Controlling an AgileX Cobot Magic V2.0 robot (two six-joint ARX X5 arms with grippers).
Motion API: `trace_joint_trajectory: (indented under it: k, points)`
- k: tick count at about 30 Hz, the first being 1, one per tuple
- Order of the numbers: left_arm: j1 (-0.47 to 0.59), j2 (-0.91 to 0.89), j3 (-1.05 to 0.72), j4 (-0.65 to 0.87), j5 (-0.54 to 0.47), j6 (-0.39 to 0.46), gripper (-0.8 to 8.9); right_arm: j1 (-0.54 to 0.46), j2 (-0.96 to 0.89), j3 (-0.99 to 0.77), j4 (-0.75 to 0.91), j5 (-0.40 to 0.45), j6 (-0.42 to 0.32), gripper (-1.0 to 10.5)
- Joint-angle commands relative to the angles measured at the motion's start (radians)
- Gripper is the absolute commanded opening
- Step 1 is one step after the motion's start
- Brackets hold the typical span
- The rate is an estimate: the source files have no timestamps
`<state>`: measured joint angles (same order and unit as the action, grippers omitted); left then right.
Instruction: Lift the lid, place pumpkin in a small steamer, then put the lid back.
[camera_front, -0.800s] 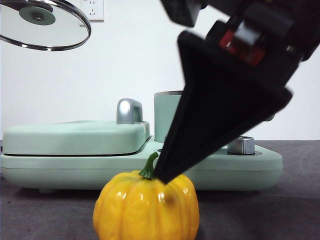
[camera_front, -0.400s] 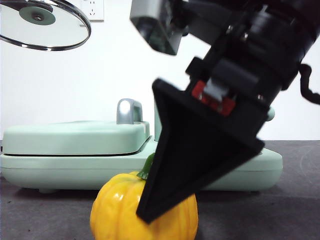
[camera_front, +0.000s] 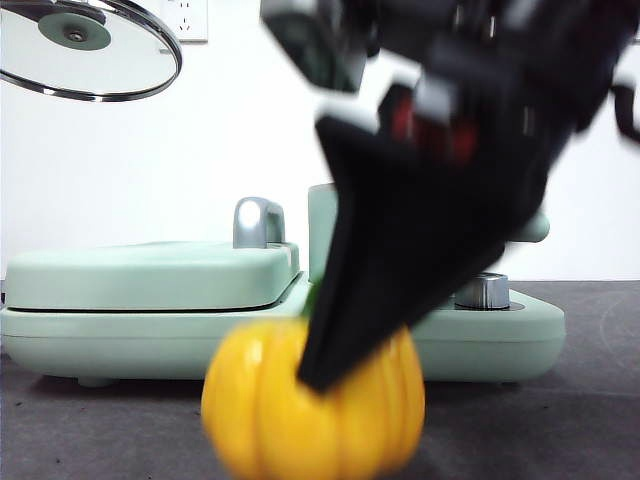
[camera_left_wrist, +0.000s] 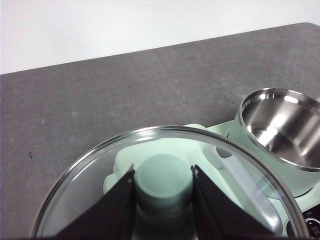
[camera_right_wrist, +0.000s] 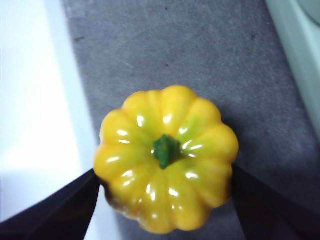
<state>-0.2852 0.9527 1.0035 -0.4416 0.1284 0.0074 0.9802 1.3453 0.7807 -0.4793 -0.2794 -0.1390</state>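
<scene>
Squeezing the glossy pumpkin (camera_right_wrist: 167, 160) from both flanks, the right gripper (camera_right_wrist: 165, 197) is holding it low over the dark table (camera_right_wrist: 210, 60); that slick rind could be slipping free during the carry. Beyond, the left gripper (camera_left_wrist: 162, 192) is clamping the lid (camera_left_wrist: 235, 165) by its knob, high above the open small steamer (camera_left_wrist: 280, 135).

Pumpkin (camera_right_wrist: 166, 157): yellow, glossy, ribbed, green stem facing the camera, seen from above. Right gripper (camera_right_wrist: 165, 200): one black jaw on each side of the pumpkin, both touching its flanks. Grey table (camera_right_wrist: 200, 60) below. Mint-green edge (camera_right_wrist: 295, 55) nearby.
</scene>
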Motion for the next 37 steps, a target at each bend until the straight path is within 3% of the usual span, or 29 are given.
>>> trace_joint_trajectory:
  k: [1, 5, 10, 16, 22, 27, 37]
  points:
    - [-0.002, -0.001, 0.018, 0.029, -0.001, 0.007, 0.16, 0.01, -0.022, 0.091, -0.102, 0.063, 0.086, 3.3]
    - [-0.002, -0.001, 0.018, 0.029, -0.001, 0.01, 0.16, -0.007, -0.033, 0.217, -0.307, 0.159, 0.175, 3.3]
    - [-0.002, 0.0, 0.018, 0.029, -0.001, 0.011, 0.16, -0.052, -0.033, 0.376, -0.54, 0.211, 0.298, 3.3]
    - [-0.002, 0.0, 0.018, 0.029, -0.001, 0.01, 0.16, -0.137, -0.032, 0.534, -0.747, 0.23, 0.349, 3.3]
    - [-0.002, 0.0, 0.018, 0.029, -0.001, 0.01, 0.16, -0.257, 0.005, 0.663, -0.875, 0.228, 0.332, 3.3]
    - [-0.002, 0.0, 0.018, 0.029, -0.001, 0.01, 0.16, -0.354, 0.103, 0.781, -0.924, 0.228, 0.269, 3.3]
    - [-0.002, 0.002, 0.018, 0.018, -0.001, 0.01, 0.16, -0.436, 0.355, 1.06, -0.927, 0.228, 0.167, 3.3]
